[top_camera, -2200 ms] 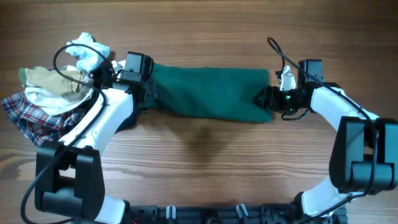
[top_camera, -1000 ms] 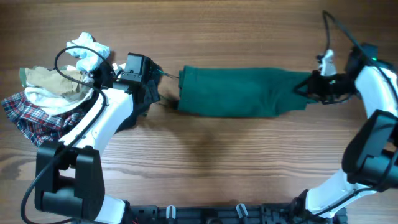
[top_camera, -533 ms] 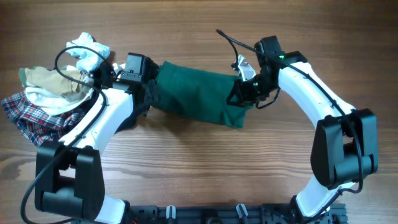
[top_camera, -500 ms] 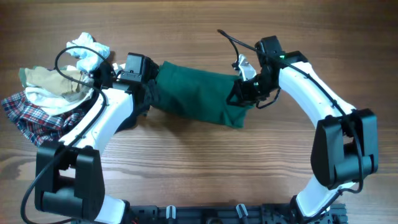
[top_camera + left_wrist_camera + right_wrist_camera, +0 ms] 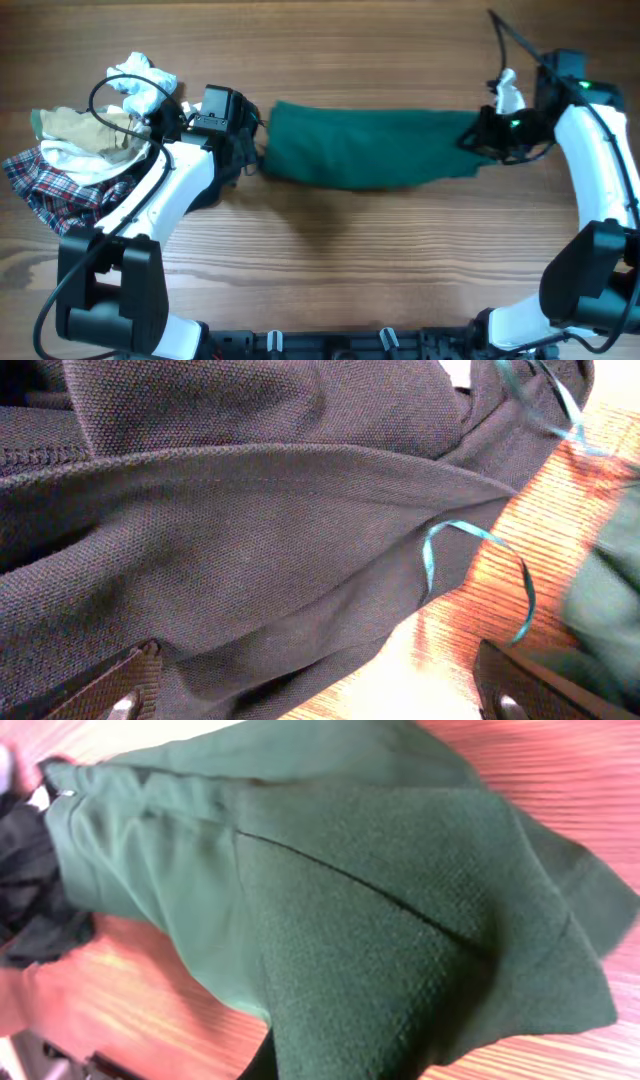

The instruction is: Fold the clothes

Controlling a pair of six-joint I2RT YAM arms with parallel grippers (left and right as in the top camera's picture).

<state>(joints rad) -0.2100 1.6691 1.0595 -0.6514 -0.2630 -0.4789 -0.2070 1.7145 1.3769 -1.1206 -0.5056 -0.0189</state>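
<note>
The dark green garment [image 5: 365, 145] lies stretched in a long band across the table's middle. My right gripper [image 5: 480, 137] is shut on its right end; in the right wrist view the green fabric [image 5: 380, 920] fills the frame and hides the fingers. My left gripper [image 5: 252, 150] sits at the garment's left end, open. In the left wrist view its two fingertips [image 5: 130, 685] stand wide apart over a black garment [image 5: 230, 540], holding nothing, and the green cloth's edge [image 5: 612, 595] shows at the right.
A heap of clothes lies at the far left: white [image 5: 140, 82], beige [image 5: 80, 127] and red-blue plaid [image 5: 45, 180]. A teal hanging loop of the green garment lies over the black garment and the wooden table [image 5: 330, 260]. The left arm's cable [image 5: 100, 92] loops over the heap.
My right gripper has swung out to the right with the green garment's end, drawing the bunched cloth out long again. The left arm has stayed put, open.
</note>
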